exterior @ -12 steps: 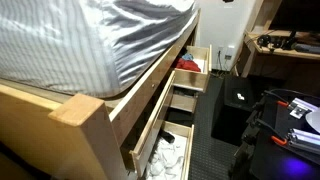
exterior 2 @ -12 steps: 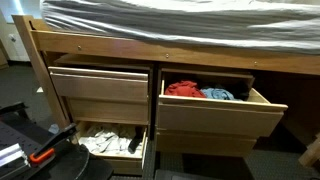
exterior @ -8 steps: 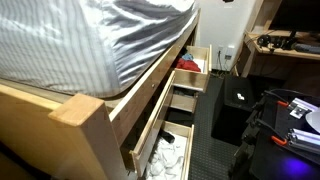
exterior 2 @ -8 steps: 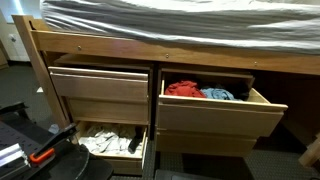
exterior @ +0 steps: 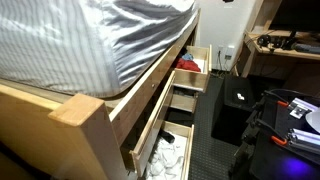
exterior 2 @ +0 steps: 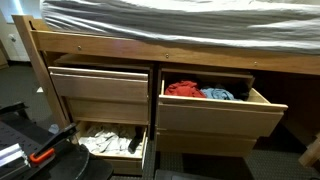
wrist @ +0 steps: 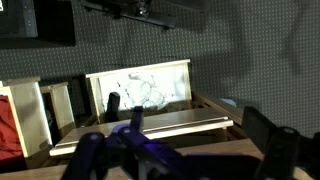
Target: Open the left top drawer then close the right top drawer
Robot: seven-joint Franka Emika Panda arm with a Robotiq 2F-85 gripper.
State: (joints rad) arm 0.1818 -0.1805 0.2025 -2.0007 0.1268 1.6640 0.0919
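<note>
Nothing moves between the earlier frames and now: drawers, bed and gripper all sit as they did.

In both exterior views the bed frame (exterior 2: 170, 50) runs under a grey striped mattress (exterior: 90, 40). The left top drawer (exterior 2: 100, 85) is in the upper left bay. Its pale-wood front stands only slightly proud of the frame, so it is close to shut, and its contents can't be seen. The right top drawer (exterior 2: 205, 115) in the upper right bay is pulled well out, with a red item (exterior 2: 182, 89) and a blue item (exterior 2: 220, 94) heaped inside. From the side, in an exterior view, the same drawer (exterior: 200, 62) juts out at the far end of the bed, red showing over its rim.

Below the left top drawer, the lower drawer (exterior 2: 143, 146) is also pulled out and holds white rounded items (exterior 2: 105, 140). The wrist view shows those white items (wrist: 145, 88) in the middle of its frame.

Only the wrist view shows the gripper (wrist: 180, 155), and it is blurred. Its dark fingers (wrist: 272, 150) stand wide apart at the bottom edge with nothing between them, clear of all the drawers. Dark equipment (exterior 2: 20, 140) sits on the floor near the lower drawer.
</note>
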